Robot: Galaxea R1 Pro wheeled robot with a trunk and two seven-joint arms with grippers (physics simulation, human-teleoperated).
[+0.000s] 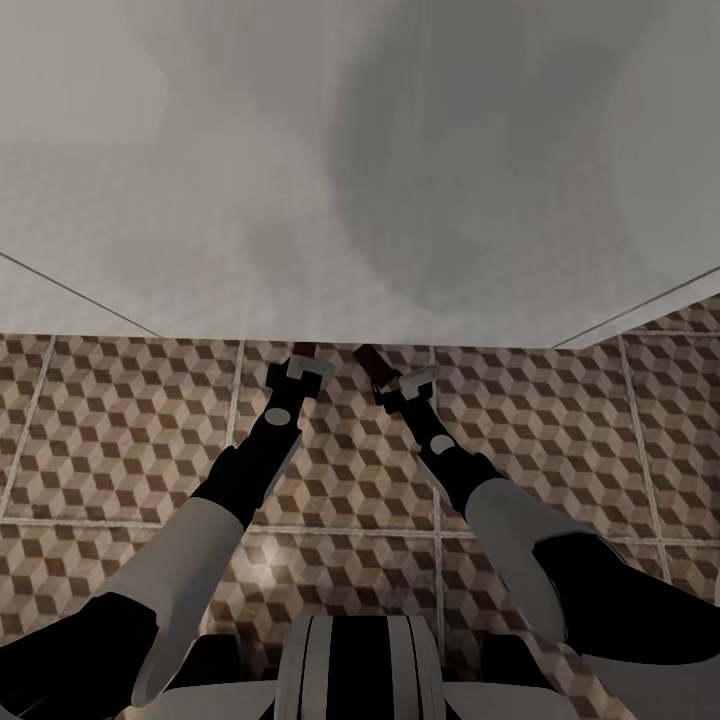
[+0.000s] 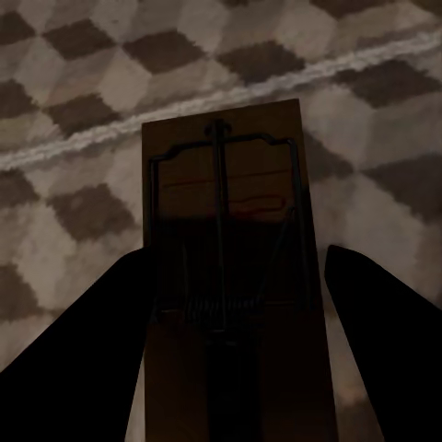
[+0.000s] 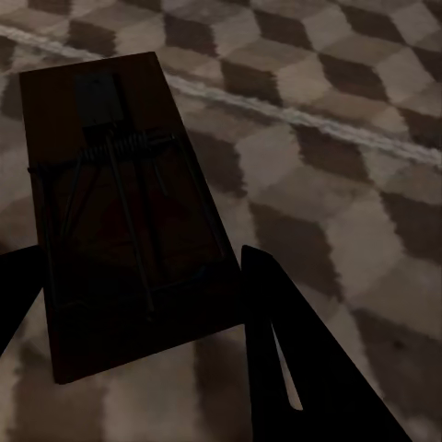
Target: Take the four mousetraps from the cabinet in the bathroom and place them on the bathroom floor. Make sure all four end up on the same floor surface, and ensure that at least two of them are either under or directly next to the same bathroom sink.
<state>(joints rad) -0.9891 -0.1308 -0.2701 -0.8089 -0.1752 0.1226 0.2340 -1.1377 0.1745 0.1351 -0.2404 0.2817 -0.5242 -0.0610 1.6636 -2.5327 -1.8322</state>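
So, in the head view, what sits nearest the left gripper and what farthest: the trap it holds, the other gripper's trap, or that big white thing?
1. The mousetrap in the left gripper: between its fingers, poking out at the tip.
2. The right gripper's mousetrap: just to its right, above the floor tiles.
3. The white surface: beyond both. Its lower edge comes close, so 2 and 3 are hard to separate.
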